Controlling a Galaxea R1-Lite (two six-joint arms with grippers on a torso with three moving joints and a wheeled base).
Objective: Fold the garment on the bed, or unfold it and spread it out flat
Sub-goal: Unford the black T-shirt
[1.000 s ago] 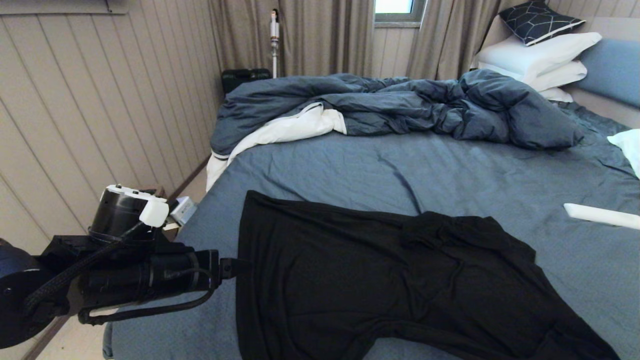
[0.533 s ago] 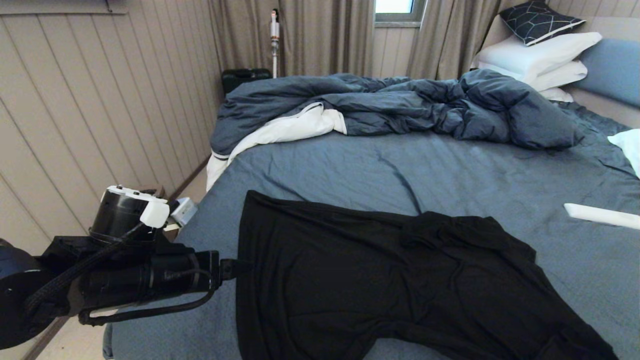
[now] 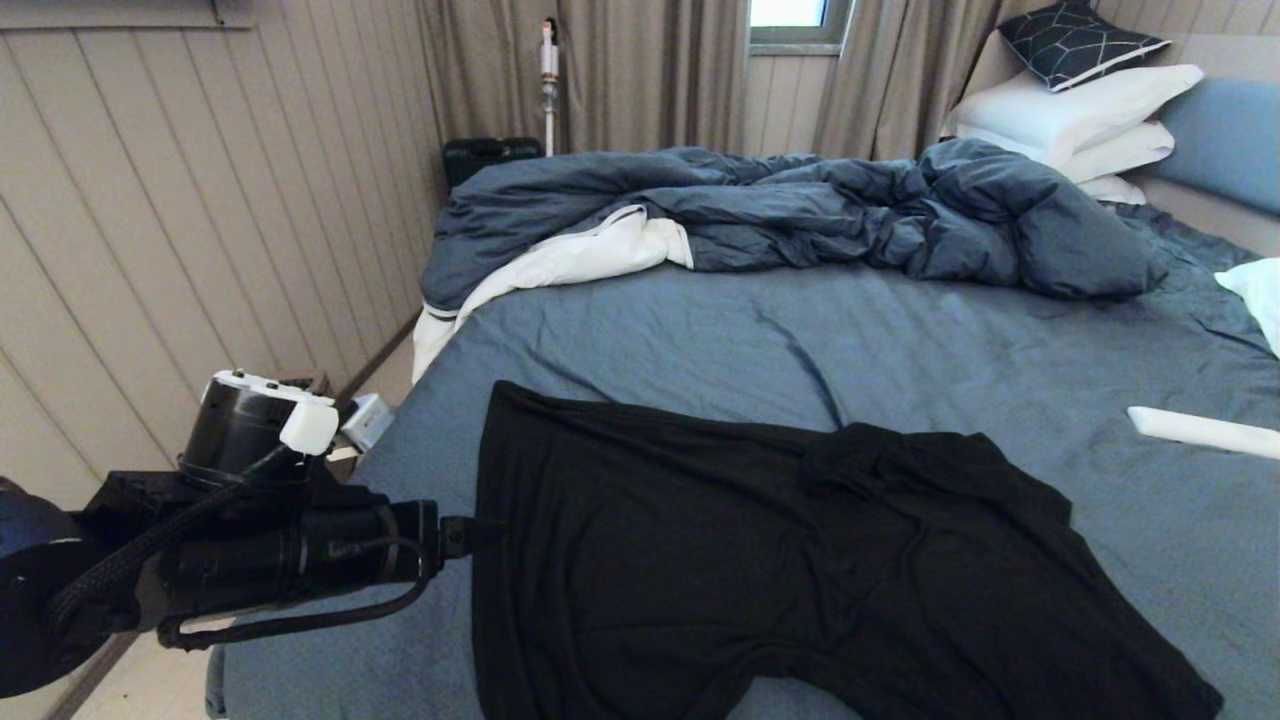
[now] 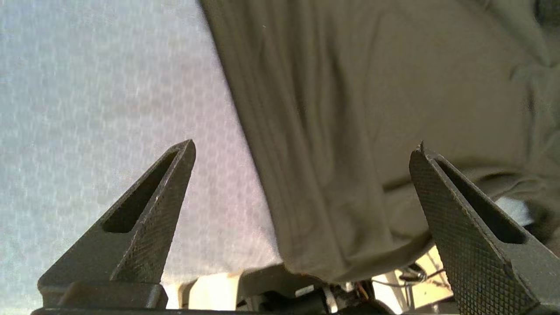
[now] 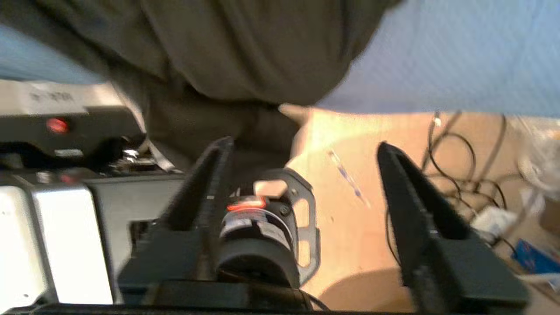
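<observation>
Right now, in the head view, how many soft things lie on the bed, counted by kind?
T-shirt: 1
Duvet: 1
White pillows, stacked: 3
Dark patterned cushion: 1
Total: 6
A white corner at the right edge is cut off, so I leave it out.

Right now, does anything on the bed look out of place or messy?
Yes. The black T-shirt is not flat: it bunches into folds near its middle and its near edge hangs off the bed. Behind it the duvet lies in a rumpled heap, white lining showing.
</observation>
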